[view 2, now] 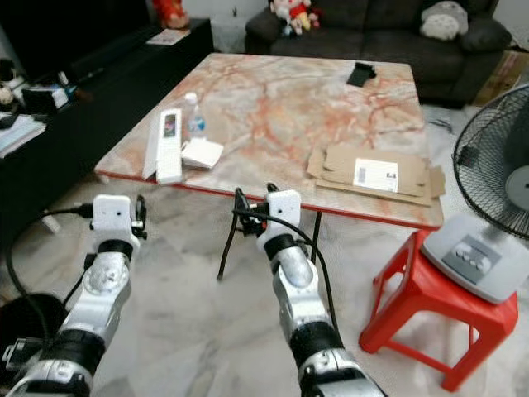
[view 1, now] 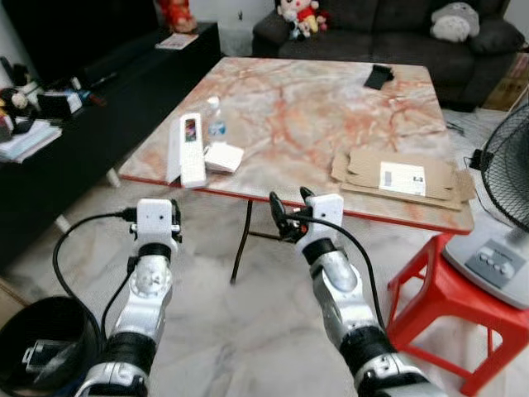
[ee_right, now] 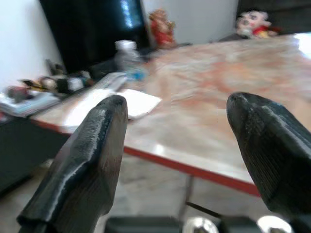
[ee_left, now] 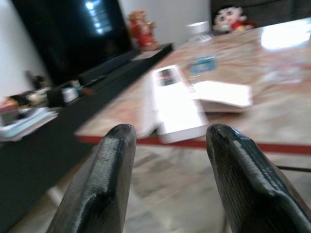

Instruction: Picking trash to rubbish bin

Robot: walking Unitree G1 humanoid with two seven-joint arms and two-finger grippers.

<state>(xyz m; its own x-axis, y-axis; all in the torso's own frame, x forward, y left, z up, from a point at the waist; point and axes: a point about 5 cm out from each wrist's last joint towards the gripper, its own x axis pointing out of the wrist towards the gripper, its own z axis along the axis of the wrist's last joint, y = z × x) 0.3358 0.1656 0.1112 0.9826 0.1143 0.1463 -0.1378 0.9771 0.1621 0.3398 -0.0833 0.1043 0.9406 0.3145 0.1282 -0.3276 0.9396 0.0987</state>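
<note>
Jaws spread on both grippers, facing marble table [view 1: 314, 107]

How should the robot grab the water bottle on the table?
Probably around the middle of the water bottle, with the fingers closing on its round sides. It stands upright, so a level reach from the table's near edge fits. The left gripper is nearer and open, but the white box and the white packet lie in front, so come in above them.

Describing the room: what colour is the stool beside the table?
Red stool, clearest in the left eye view.
</note>
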